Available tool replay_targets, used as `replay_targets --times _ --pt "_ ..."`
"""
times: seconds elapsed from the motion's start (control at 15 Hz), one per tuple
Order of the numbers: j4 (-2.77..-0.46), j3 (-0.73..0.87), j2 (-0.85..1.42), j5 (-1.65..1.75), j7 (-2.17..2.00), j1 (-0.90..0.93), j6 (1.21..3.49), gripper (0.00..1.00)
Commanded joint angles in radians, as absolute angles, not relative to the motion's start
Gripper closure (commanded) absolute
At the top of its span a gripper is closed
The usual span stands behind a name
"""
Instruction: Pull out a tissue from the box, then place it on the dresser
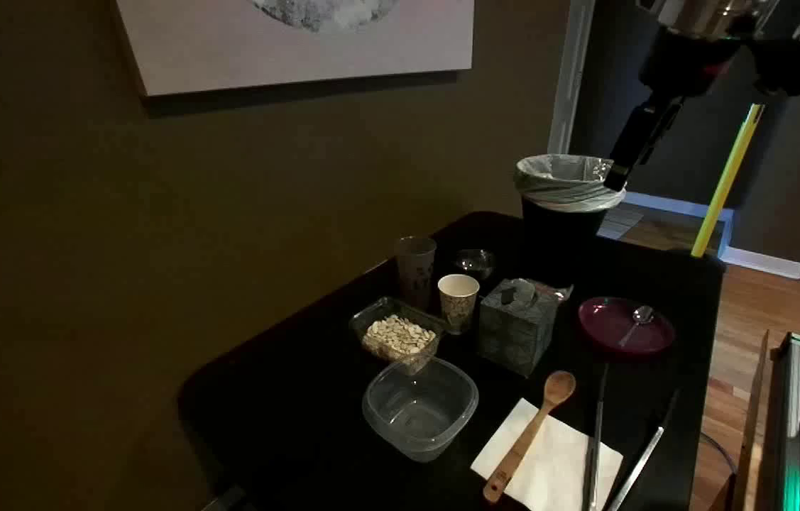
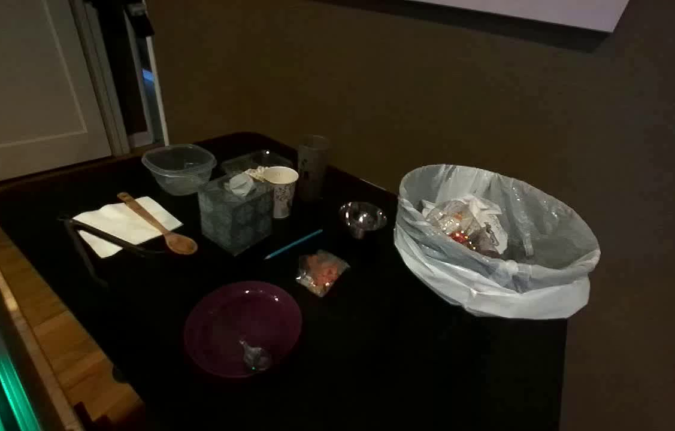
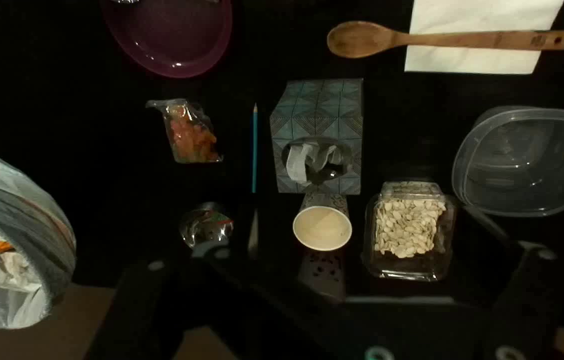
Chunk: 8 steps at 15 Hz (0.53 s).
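The greyish patterned box (image 1: 512,335) stands upright on the glossy black dresser (image 1: 300,411), also seen in an exterior view (image 2: 234,218) and the wrist view (image 3: 318,106). A white tissue (image 2: 241,184) pokes out of its top opening; the wrist view shows it crumpled inside the slot (image 3: 298,164). My gripper (image 1: 617,176) is high above the dresser, in front of the trash bin in that view and well apart from the box. In the wrist view its dark fingers (image 3: 366,215) stand wide apart with nothing held between them. The gripper is at the top edge of the exterior view from the bin side.
A paper cup (image 1: 458,301), a tall cup (image 1: 415,266) and a seed container (image 1: 400,337) stand beside the box. A clear bowl (image 1: 419,408), wooden spoon (image 1: 531,440) on a napkin (image 1: 563,472), purple plate (image 2: 217,323), metal bowl (image 2: 362,218), snack bag (image 2: 322,272) and lined bin (image 2: 499,287) surround it.
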<state>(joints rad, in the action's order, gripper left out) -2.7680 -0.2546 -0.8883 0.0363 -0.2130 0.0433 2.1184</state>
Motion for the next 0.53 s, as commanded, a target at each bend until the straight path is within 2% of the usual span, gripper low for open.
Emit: replay_targets --times 0.0,0.47 --pt "-2.777 -0.243 -0.884 0.049 -0.223 0.056 2.114 0.00" --pt "-2.793 -0.242 -0.878 0.049 -0.223 0.055 2.114 0.00"
